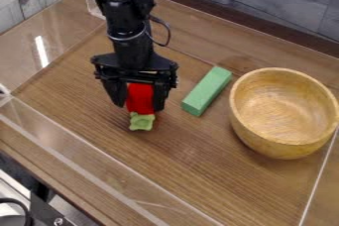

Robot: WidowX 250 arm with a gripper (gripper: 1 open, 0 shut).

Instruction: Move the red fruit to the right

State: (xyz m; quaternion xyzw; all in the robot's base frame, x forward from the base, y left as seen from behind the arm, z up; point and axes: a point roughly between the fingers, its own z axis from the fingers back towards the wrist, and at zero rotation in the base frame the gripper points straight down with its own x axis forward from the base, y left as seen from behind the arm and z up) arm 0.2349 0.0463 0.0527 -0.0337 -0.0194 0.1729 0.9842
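Lying on the table [79, 161], the fruit [141, 104] sits between the spread fingers [134, 99], cap toward the camera. A shallow pinch could squirt it out. Just right, the block [207, 90] and bowl [283, 111] could get knocked during the move.

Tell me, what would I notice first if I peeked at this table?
Probably the bright red fruit near the middle of the wooden table, standing between the open jaws of the black end effector that points straight down over it. Next, the big wooden bowl on the right, with a green block lying between the two.
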